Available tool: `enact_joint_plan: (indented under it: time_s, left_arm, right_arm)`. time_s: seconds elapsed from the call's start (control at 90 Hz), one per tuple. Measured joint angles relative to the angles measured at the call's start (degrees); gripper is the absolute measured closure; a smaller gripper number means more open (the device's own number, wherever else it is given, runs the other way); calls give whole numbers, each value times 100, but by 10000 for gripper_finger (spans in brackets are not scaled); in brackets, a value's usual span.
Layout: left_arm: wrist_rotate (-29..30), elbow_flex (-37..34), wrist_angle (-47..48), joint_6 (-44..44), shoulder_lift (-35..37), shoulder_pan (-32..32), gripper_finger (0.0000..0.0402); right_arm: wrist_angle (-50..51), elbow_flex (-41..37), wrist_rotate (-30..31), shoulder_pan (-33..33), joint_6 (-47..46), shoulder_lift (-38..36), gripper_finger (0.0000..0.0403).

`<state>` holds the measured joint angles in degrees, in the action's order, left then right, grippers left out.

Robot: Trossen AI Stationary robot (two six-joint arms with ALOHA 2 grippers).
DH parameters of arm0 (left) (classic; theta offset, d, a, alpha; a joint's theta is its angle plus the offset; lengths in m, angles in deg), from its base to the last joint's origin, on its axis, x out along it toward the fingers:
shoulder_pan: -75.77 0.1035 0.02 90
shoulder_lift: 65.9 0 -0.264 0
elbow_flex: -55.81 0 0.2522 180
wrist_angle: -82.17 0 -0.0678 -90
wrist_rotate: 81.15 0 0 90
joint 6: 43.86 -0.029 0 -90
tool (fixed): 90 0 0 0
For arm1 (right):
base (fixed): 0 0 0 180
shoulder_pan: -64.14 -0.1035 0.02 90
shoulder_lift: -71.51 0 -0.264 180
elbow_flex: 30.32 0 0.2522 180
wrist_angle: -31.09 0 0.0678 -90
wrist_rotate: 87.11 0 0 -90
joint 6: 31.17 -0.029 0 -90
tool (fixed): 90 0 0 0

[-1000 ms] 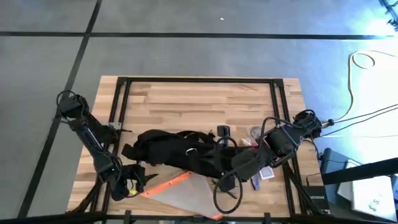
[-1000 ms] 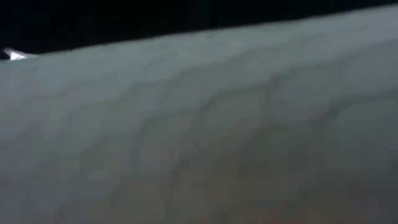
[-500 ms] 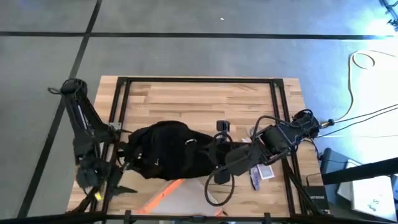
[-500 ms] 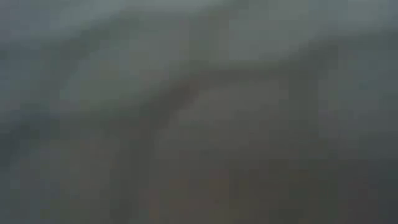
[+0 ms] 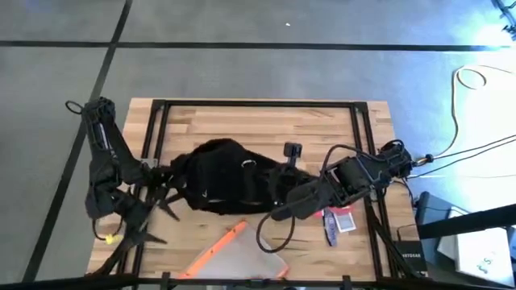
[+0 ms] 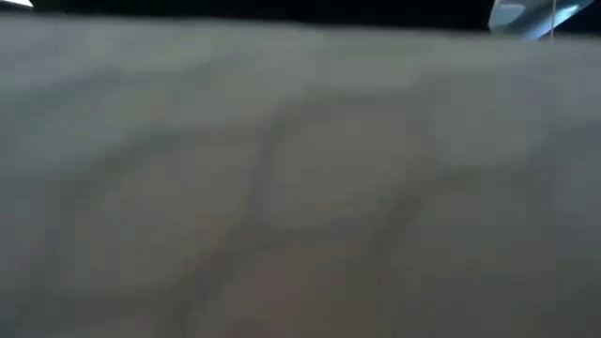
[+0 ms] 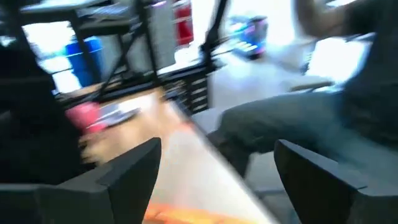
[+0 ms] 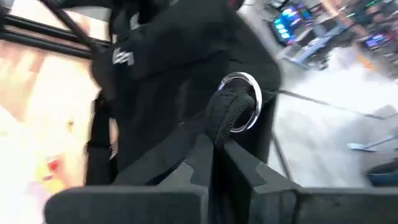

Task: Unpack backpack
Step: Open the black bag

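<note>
Blur covered the whole low view: a pale grey, faintly creased surface sat right against the lens, with only a dark strip along the top, and nothing on the table could be made out there

From above, the backpack point(image 5: 226, 179) lay bunched in a black heap across the middle of the wooden table point(image 5: 266, 125), its lettering hidden and the right arm's thin cable looping off toward the near edge. The translucent pouch with orange trim point(image 5: 234, 256) lay flat just in front of it, cut off by the picture's lower edge. The right gripper point(image 5: 282, 211) reached in from the right and met the backpack's right end. The left gripper point(image 5: 153, 205) was over the table's left part, near the backpack's left end, with small items scattered at the right, too small to name

Through the left wrist camera, that gripper's two dark fingers point(image 7: 118, 171) stood wide apart with nothing between them, over the pouch's pale sheet and orange edge; everything behind was smeared

Through the right wrist camera, the fingers point(image 8: 249, 171) were pressed together on a black strap by a silver metal ring point(image 8: 242, 99), with the backpack's dark fabric filling the middle of the picture
</note>
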<state>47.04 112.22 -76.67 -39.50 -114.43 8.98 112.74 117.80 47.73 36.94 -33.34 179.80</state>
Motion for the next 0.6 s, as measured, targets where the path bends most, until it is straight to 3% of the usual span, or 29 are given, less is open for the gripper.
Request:
enact_joint_plan:
  time_s: [0.122,0.356,0.6]
  left_arm:
    - [-596,2,-509,-264,-7,-76,103]
    - [-511,4,-702,-636,-7,-188,103]
    - [-302,4,-696,-630,-7,-186,103]
  right_arm:
    - [-392,-2,56,33,309,2,400]
    - [-1056,51,-227,26,719,-2,400]
    - [-1833,50,-1402,-4,685,-2,400]
